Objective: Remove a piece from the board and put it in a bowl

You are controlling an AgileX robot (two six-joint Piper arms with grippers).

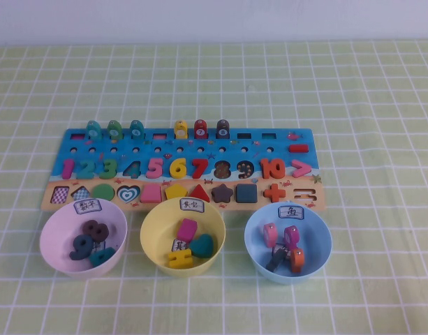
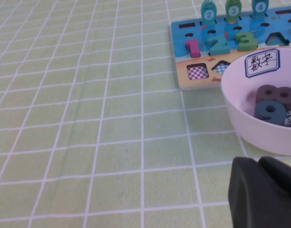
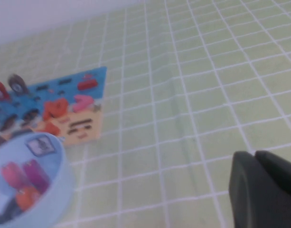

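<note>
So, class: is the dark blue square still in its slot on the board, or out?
In. The dark blue square sits in the board's lower strip. Left gripper and right gripper are off to the sides.

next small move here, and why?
Probably bring the right hand over the dark blue square on the board. The square still sits in its slot in the tan strip, right of the star, and the yellow bowl waits just in front. Both hands are off to the sides; the left hand sits by the pink bowl, farther away.
</note>
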